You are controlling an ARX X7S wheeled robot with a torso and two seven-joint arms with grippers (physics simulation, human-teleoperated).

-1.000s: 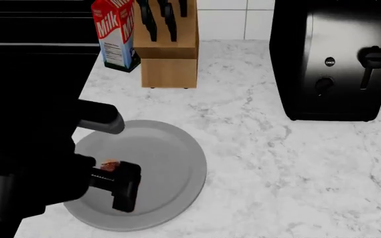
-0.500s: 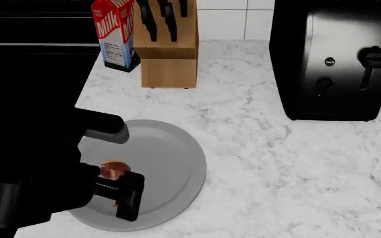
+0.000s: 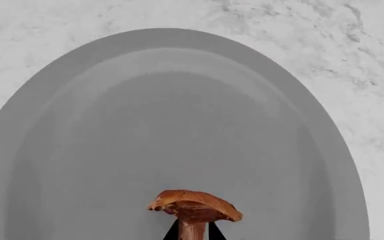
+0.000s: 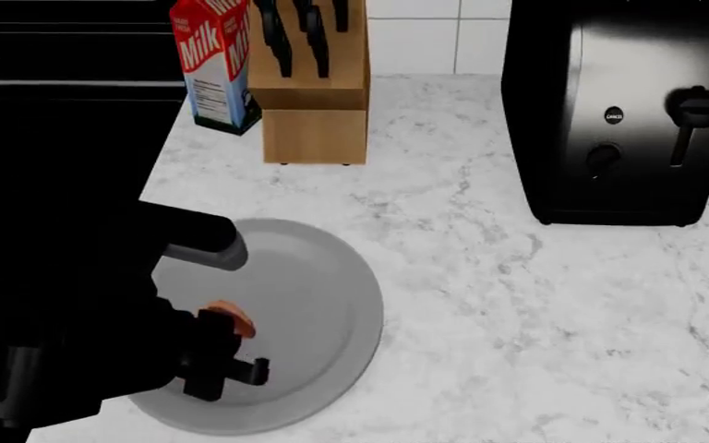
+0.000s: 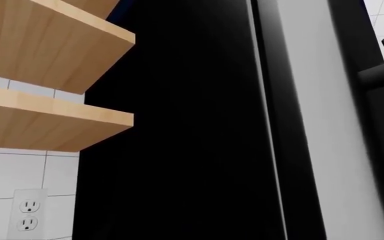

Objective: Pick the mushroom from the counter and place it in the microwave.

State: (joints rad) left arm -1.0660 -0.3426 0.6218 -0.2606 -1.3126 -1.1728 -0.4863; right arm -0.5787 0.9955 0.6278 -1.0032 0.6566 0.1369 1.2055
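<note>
Gripping the mushroom (image 3: pixel 193 206) by its stem, the left gripper (image 4: pixel 222 355) holds it over the grey plate (image 4: pixel 318 277) on the counter (image 4: pixel 515 305). The right gripper is out of view.

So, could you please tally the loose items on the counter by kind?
Mushroom: 1
Grey plate: 1
Milk carton: 1
Wooden knife block: 1
Black toaster: 1
Total: 5
</note>
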